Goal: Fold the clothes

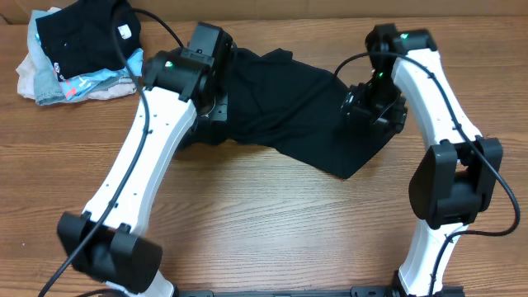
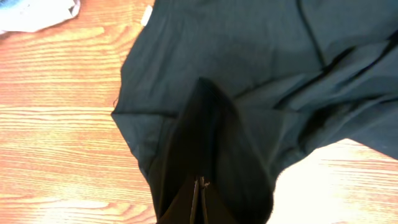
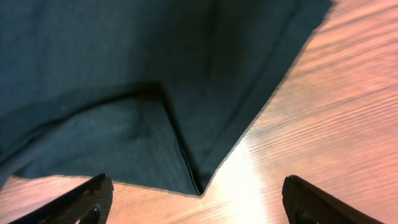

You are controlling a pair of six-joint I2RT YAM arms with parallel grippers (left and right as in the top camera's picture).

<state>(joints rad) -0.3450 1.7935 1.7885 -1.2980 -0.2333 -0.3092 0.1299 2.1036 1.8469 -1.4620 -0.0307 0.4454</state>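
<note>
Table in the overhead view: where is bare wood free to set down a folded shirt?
The widest bare wood lies in front of the black shirt, between the left arm and the right arm. A smaller patch sits below the clothes pile, outside the left arm. The back is crowded.

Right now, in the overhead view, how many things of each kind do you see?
Black garments: 2 (one spread, one on the heap)
Heap of light clothes: 1
Robot arms: 2
Total: 5

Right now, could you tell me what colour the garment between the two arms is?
The garment is plain black, clearest in the overhead view.
</note>
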